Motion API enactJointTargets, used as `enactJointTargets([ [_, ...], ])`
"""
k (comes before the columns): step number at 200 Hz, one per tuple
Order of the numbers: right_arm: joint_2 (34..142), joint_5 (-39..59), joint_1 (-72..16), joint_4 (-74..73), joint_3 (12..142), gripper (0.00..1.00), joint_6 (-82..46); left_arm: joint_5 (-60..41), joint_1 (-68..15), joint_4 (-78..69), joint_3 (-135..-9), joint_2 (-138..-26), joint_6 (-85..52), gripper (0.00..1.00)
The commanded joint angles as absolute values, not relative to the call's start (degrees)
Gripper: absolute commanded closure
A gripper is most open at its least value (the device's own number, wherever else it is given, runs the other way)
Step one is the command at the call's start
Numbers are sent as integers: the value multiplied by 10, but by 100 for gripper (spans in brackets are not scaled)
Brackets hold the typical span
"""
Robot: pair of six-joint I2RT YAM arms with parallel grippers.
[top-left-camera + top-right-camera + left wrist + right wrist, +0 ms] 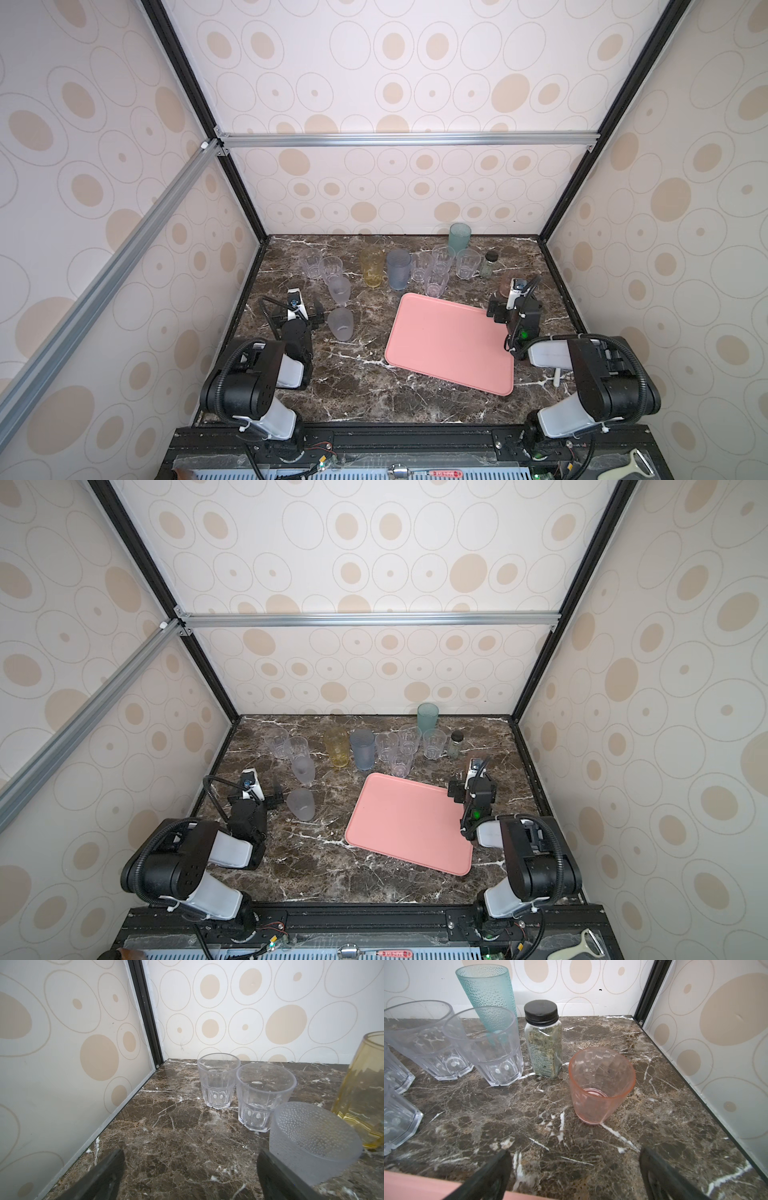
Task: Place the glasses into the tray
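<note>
Top views: marble table (353, 374) carries the pink tray (449, 345), its far right corner just beside the right gripper (575, 1154), well to the right of the left gripper (190, 1157). Both grippers stand spread fully wide, gripping nothing. Frosted glass (311, 1142) sits just beside the left gripper's tray-side finger; contact unclear. Two clear faceted glasses (216, 1082) stand ahead of it. Pink glass (600, 1086) stands ahead of the right gripper, apart; jar (544, 1043) just beyond.
</note>
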State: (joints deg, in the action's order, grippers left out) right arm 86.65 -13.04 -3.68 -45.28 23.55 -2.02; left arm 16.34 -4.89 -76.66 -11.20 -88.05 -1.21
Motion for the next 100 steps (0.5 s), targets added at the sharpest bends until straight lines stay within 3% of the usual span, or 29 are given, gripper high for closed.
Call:
enactJointTargets([
  [1,825,-136,-37,-379,259,1,-14,193,-62,-753,-122,-853,4,1],
  [57,730,-169,-50,-221,299,1,-60,288,-96,-604,-154,-763,-26,1],
  [100,684,-238,-57,99,438,1,-220,382,-106,-437,-186,-658,-114,1],
])
